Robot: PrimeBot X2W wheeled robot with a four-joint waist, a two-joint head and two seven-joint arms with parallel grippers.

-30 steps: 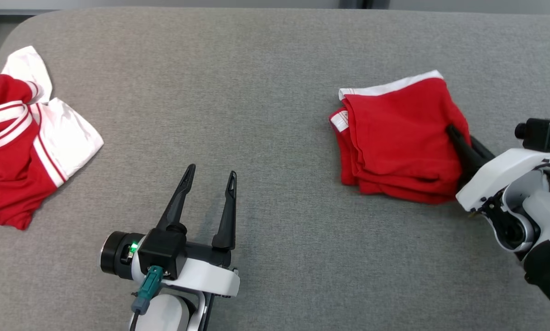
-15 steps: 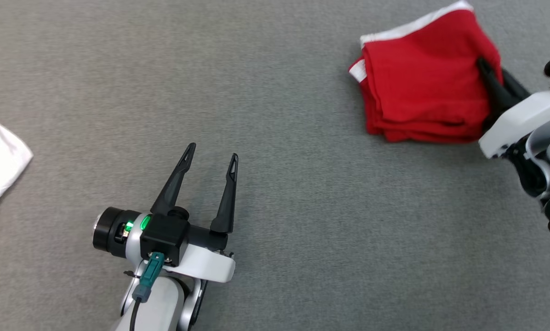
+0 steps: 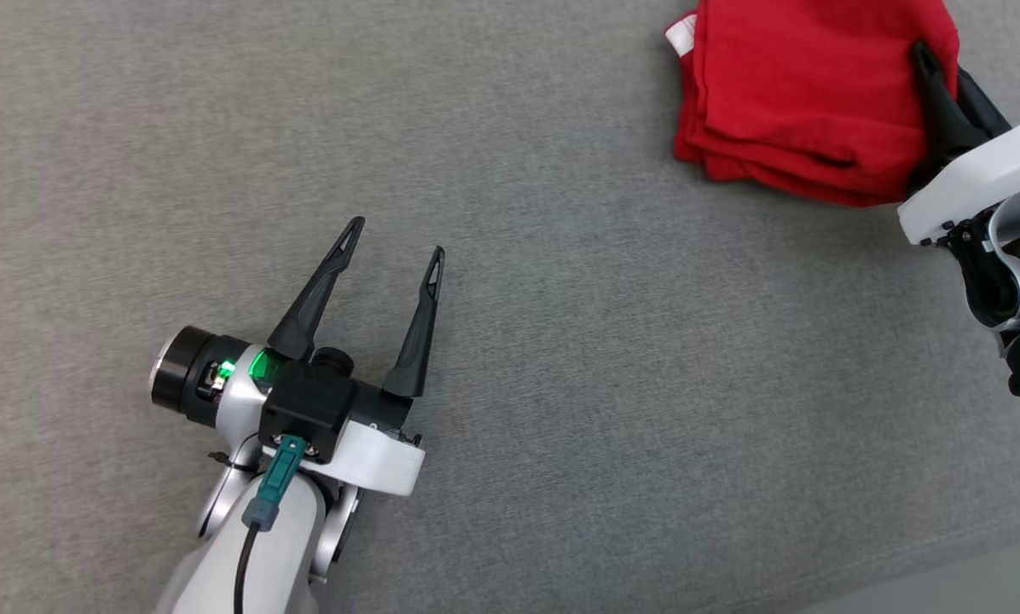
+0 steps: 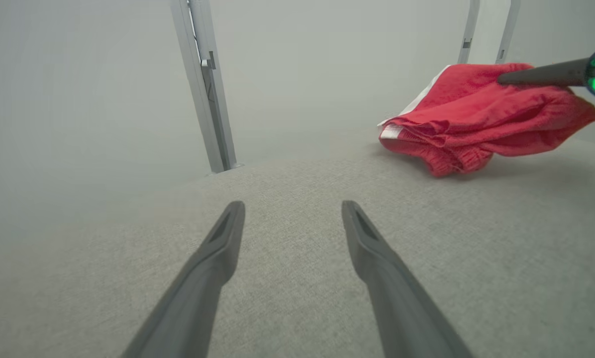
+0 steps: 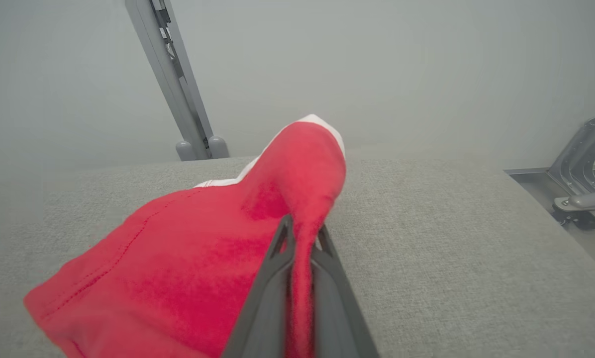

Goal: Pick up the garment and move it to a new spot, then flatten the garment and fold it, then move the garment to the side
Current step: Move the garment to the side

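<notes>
The garment (image 3: 808,85), a red knit piece folded into a thick stack of soft-edged layers, lies at the far right of the grey counter (image 3: 561,358), whose cover is a coarse woven fabric. A narrow white band (image 4: 413,105) runs along one edge of the red cloth, and a small white label (image 3: 683,31) shows at its left corner.

The right hand (image 3: 938,64) is pinched narrow on the garment's right edge. In the right wrist view its long, dark, tapering fingers (image 5: 272,278) squeeze a ridge of cloth between them, and the fabric rises into a rounded peak above the tips. In the left wrist view that side of the stack looks raised, while the other side rests on the counter.

The left hand (image 3: 397,239) stands wide and holds nothing. Its matte black fingers, slotted near the tips, spread in a V over bare counter, well apart from the garment. A green light (image 3: 263,365) glows on its wrist. A grey metal post (image 4: 205,84) stands beyond the counter's far edge.
</notes>
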